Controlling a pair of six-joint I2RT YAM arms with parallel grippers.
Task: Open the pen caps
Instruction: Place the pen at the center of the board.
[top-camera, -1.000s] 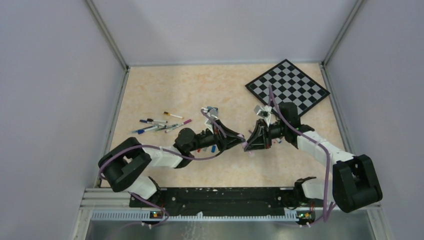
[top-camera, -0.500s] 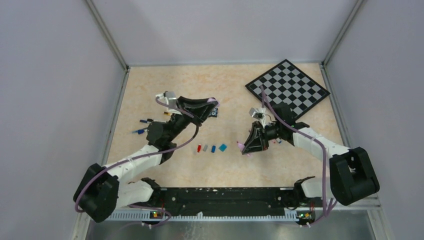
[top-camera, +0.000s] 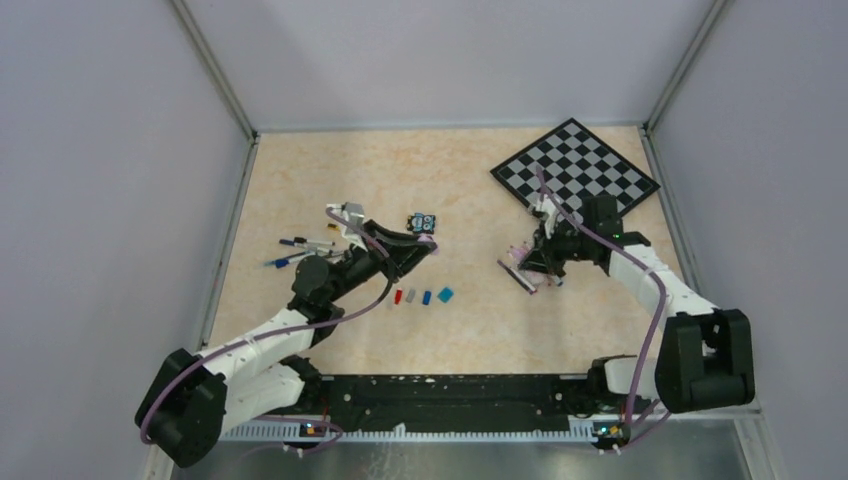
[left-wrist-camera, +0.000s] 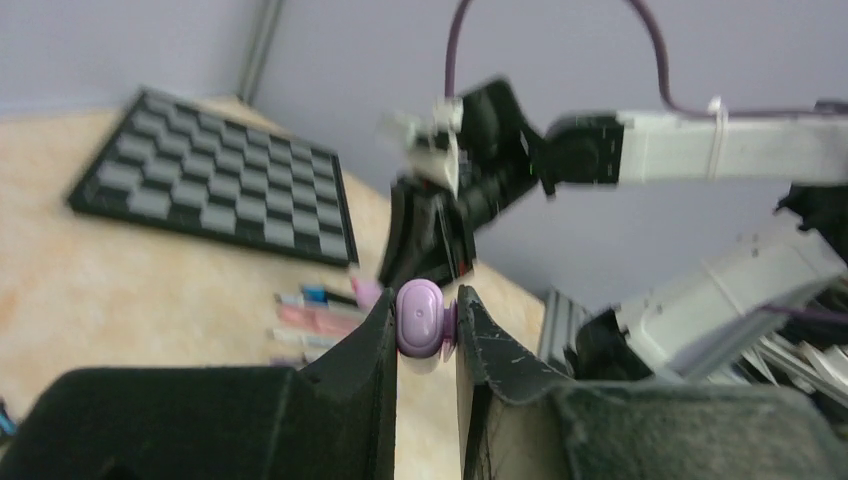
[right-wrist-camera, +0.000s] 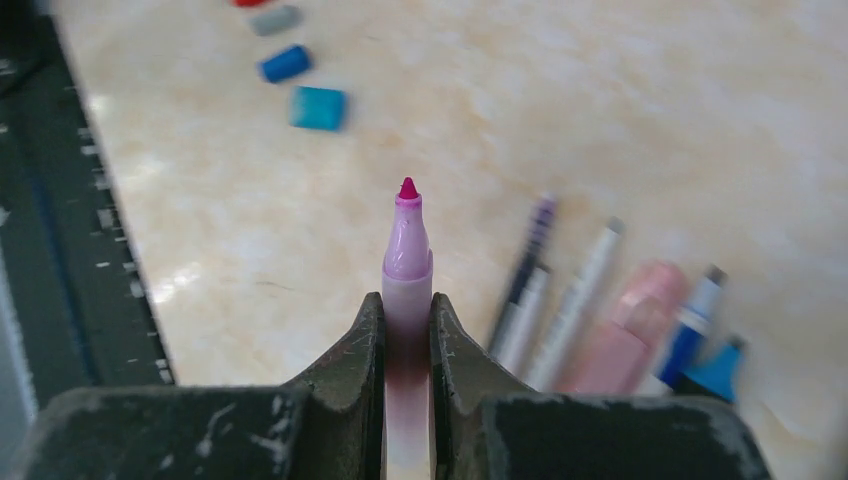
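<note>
My left gripper (left-wrist-camera: 425, 312) is shut on a small purple pen cap (left-wrist-camera: 422, 318), pinched between the fingertips above the table. In the top view the left gripper (top-camera: 427, 246) is just in front of the toy block. My right gripper (right-wrist-camera: 407, 300) is shut on the barrel of a pale purple pen (right-wrist-camera: 406, 250); its magenta tip is bare and points away from me. It hangs right of centre (top-camera: 532, 264). Red (top-camera: 399, 297), grey (top-camera: 411, 296), blue (top-camera: 427, 297) and teal (top-camera: 445, 294) pen caps lie in a row between the arms. Several uncapped pens (right-wrist-camera: 570, 300) lie under the right gripper.
A chessboard (top-camera: 575, 172) lies at the back right. A small black-blue-white toy block (top-camera: 423, 221) sits mid-table. More pens (top-camera: 303, 250) lie in a cluster at the left. Grey walls bound the table on three sides.
The two grippers met at mid-table a second ago; now they are apart. The left one swung away to the left with the cap, and the right one drew back towards the chessboard with the pen.
</note>
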